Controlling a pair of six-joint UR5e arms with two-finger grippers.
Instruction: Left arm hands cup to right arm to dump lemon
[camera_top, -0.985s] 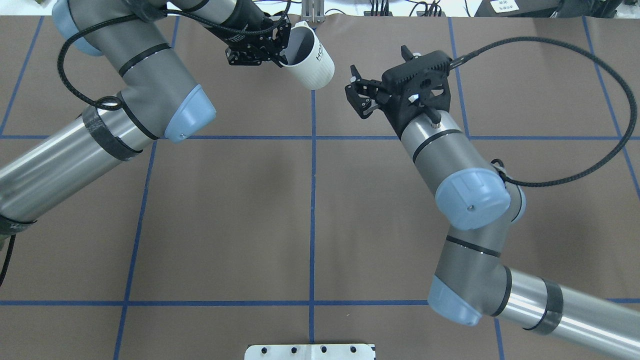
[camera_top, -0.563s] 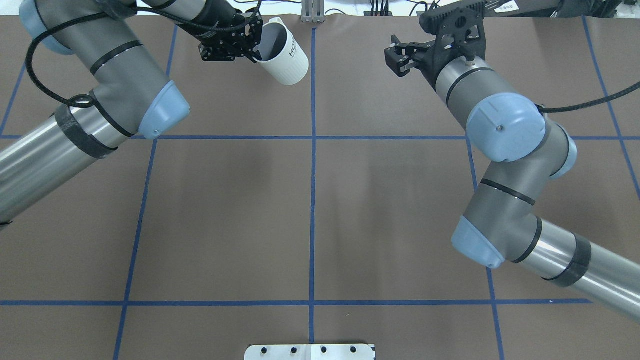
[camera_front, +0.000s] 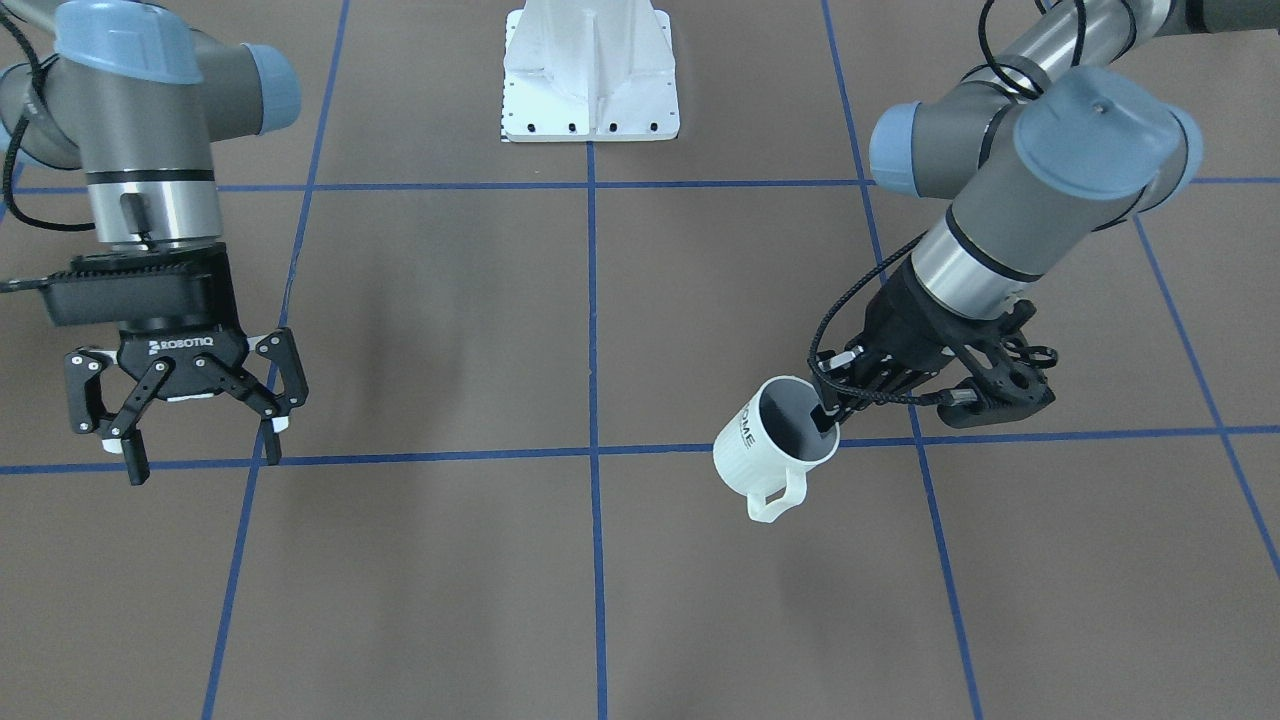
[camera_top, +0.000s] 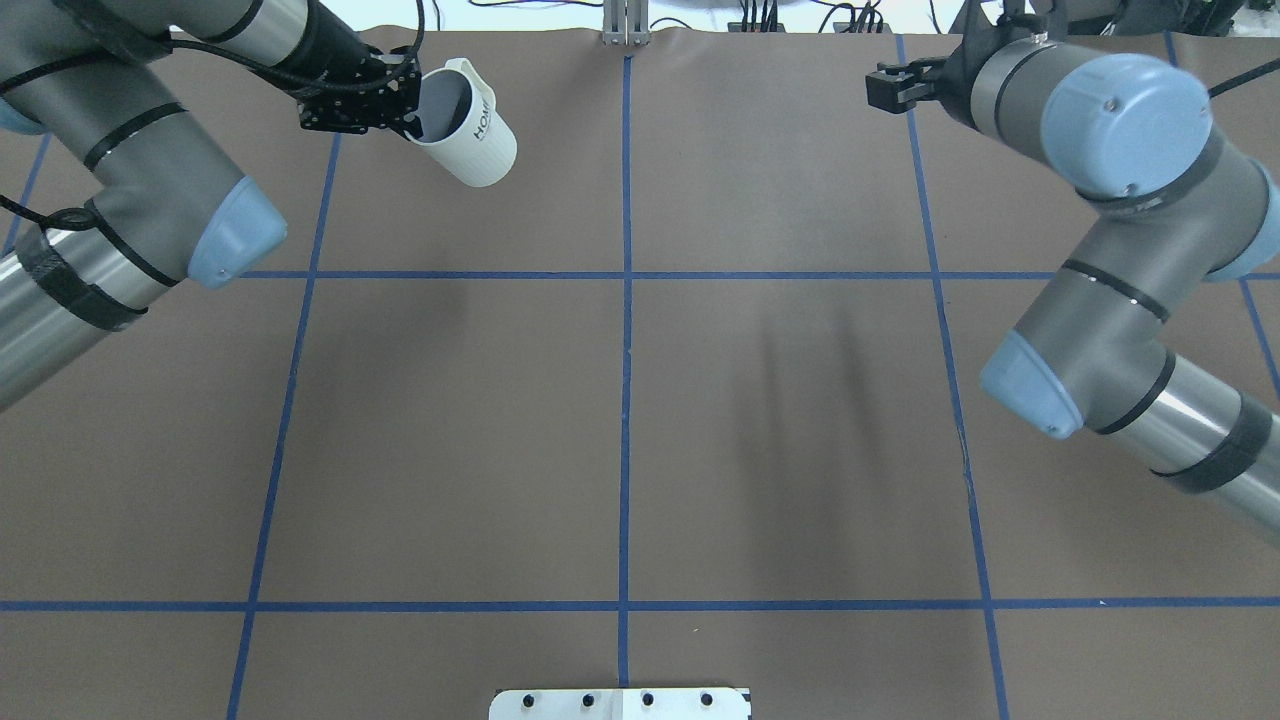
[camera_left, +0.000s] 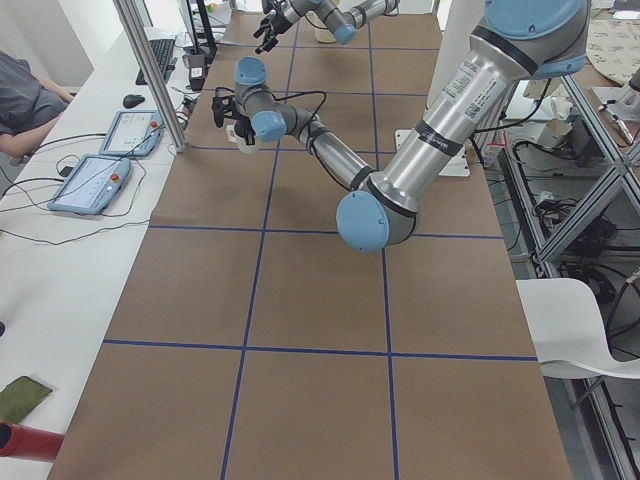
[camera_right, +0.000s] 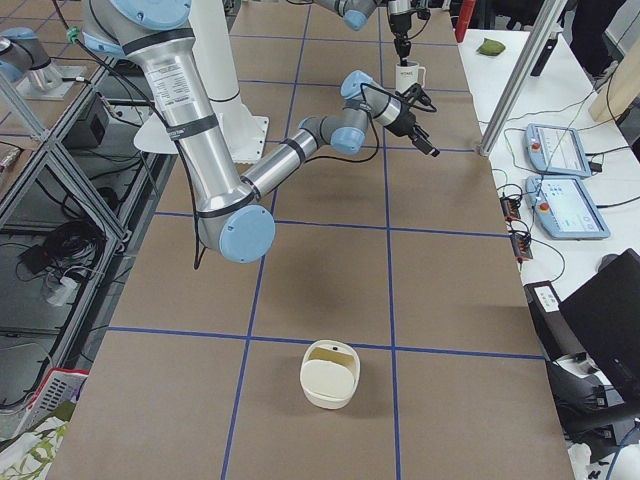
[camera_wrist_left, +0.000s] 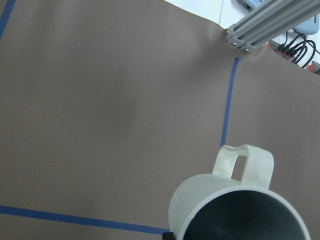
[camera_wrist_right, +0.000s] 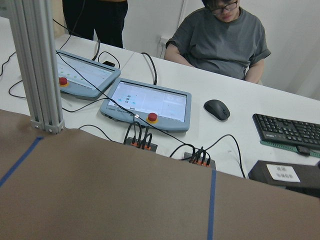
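Note:
The cup (camera_top: 470, 130) is a white smooth mug, tilted, held above the table's far left part. My left gripper (camera_top: 410, 110) is shut on its rim, with one finger inside the grey interior. From the front, the cup (camera_front: 775, 440) hangs with its handle down and the left gripper (camera_front: 830, 410) pinches its rim. The left wrist view shows the cup (camera_wrist_left: 235, 205) from above, handle away. My right gripper (camera_front: 203, 455) is open, holds nothing, and hangs far from the cup; overhead, the right gripper (camera_top: 885, 88) is at the far right edge. The lemon is out of view.
A cream bowl (camera_right: 329, 373) sits on the brown mat at the robot's right end. The white robot base (camera_front: 590, 70) is at the near edge. A metal post (camera_top: 622, 20) stands at the far edge. A seated person (camera_wrist_right: 220, 35) and control tablets (camera_wrist_right: 150, 102) are behind the table.
The two arms have drawn apart: my left gripper carried the cup to the left, and my right gripper swung right and toward the far edge.

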